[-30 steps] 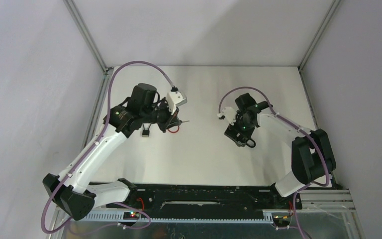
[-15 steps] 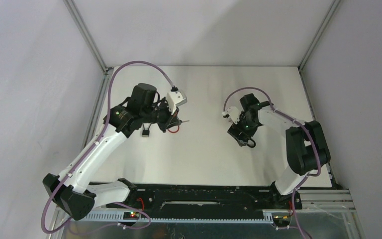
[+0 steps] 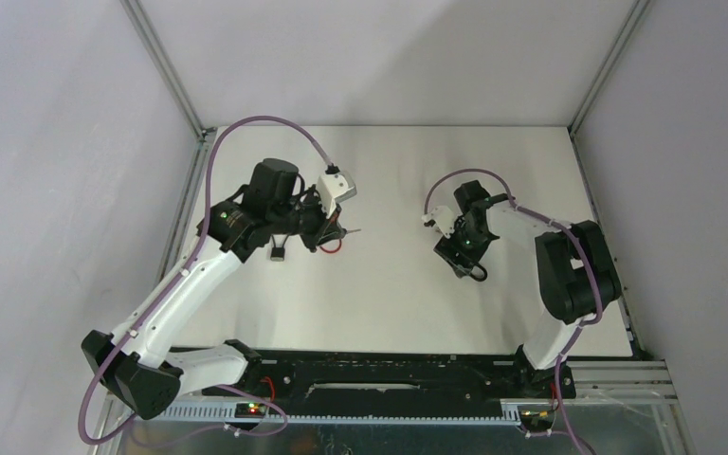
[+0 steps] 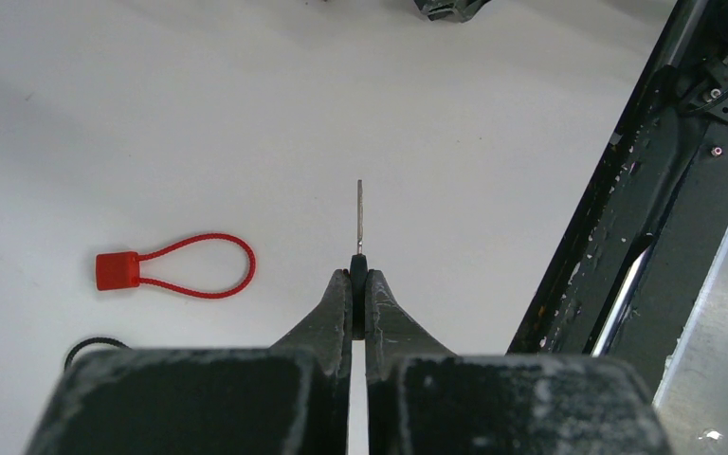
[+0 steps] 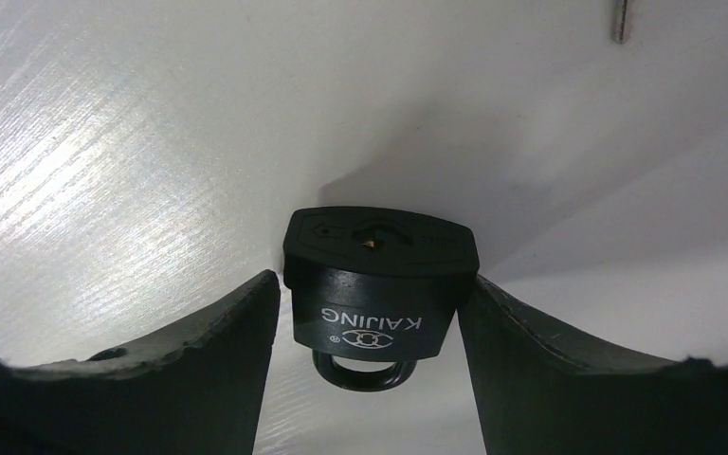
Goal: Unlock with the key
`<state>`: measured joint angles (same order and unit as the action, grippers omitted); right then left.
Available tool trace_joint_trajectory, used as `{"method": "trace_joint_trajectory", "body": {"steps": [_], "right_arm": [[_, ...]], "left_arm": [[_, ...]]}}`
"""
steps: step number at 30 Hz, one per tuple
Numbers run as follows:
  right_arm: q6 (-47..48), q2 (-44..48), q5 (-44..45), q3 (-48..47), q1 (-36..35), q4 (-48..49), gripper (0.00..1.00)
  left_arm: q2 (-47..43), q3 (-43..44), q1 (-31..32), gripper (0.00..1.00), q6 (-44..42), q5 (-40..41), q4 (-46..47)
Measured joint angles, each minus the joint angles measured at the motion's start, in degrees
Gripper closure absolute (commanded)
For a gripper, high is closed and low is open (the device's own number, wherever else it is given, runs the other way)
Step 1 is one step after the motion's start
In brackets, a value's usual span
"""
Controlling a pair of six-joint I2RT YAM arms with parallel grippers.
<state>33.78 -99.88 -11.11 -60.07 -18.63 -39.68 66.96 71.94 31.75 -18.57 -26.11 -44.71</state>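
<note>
Padlock [image 5: 380, 270], black, stamped KAIJING, sits between right pincer's closing fingers; left pincer [image 4: 358, 276] pinches key [image 4: 359, 213].

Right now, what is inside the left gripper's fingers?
The key, its dark head pinched in the left gripper; the metal blade sticks out ahead. The fingers cover most of the head.

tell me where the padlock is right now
The padlock is between the right arm's fingers, at the right half of the table in the top view, far from the red loop on the left.
</note>
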Motion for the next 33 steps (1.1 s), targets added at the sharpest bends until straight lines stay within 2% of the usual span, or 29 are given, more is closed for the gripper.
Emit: {"method": "trace_joint_trajectory", "body": {"steps": [4,6,8,9,11,12,18,21,25,29,33], "right_arm": [[-0.8,0.0,0.9,0.1,0.0,0.1,0.35],[-1.3,0.0,1.6,0.3,0.0,0.5,0.44],[-2.0,0.0,2.4,0.5,0.0,1.1,0.61],[-2.3,0.1,2.5,0.6,0.0,1.2,0.77],[-2.8,0.5,2.6,1.0,-0.1,1.7,0.98],[-2.9,0.7,2.6,1.1,-0.2,1.9,1.0],[-1.8,7.2,2.7,3.7,-1.4,2.4,1.0],[0.1,17.7,2.5,4.1,-3.4,3.1,1.0],[4.6,34.8,4.0,2.4,-9.2,6.8,1.0],[8.5,38.8,7.3,-5.3,-12.7,8.0,1.0],[12.6,38.9,15.3,-6.8,-15.1,9.5,1.0]], "left_arm": [[0.0,0.0,0.0,1.0,0.0,0.0,0.0],[0.0,0.0,0.0,1.0,0.0,0.0,0.0],[0.0,0.0,0.0,1.0,0.0,0.0,0.0],[0.0,0.0,0.0,1.0,0.0,0.0,0.0],[0.0,0.0,0.0,1.0,0.0,0.0,0.0],[0.0,0.0,0.0,1.0,0.0,0.0,0.0],[0.2,0.0,0.0,1.0,-0.2,0.0,-0.1],[1.5,1.4,0.0,1.0,-0.6,0.0,-2.3],[5.8,8.7,0.0,1.0,-0.6,-1.6,-6.7],[8.1,15.3,0.0,1.0,0.2,-4.6,-8.5],[9.9,19.7,0.2,1.0,0.6,-7.1,-9.7]]}}
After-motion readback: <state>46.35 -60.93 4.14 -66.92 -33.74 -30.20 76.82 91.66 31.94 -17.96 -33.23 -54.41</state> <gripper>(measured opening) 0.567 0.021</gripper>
